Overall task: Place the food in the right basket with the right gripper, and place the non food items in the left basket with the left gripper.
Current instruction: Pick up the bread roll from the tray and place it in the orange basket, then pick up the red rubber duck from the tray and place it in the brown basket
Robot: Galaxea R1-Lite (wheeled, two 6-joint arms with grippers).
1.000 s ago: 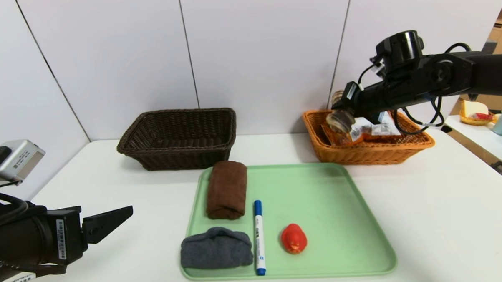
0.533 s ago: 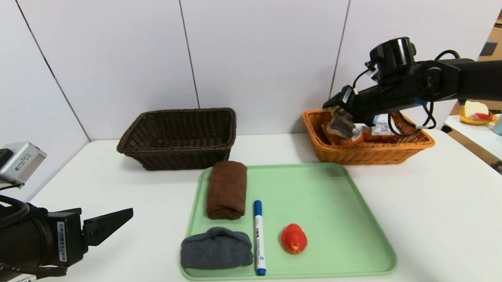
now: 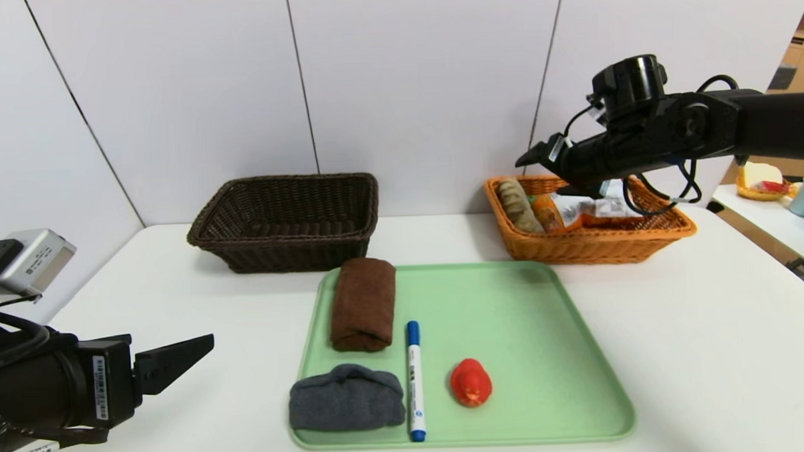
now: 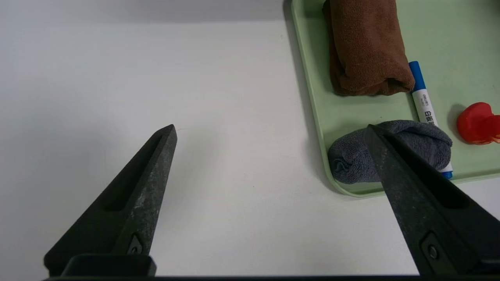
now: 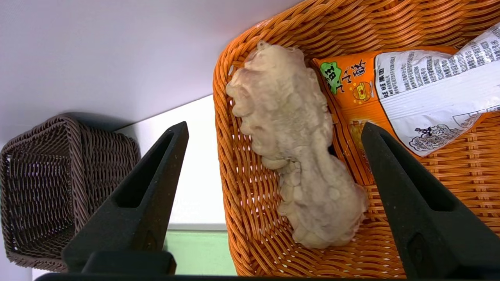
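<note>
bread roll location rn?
Head view: the bread roll lies inside the orange basket on the robot's right, against its left wall, beside the snack bag.

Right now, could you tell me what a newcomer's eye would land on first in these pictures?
Probably the right hand, open above the orange basket at the table's far right, where a bread roll and snack bag lie. Next, the green tray at centre, holding a brown towel, grey cloth, marker and red toy.
</note>
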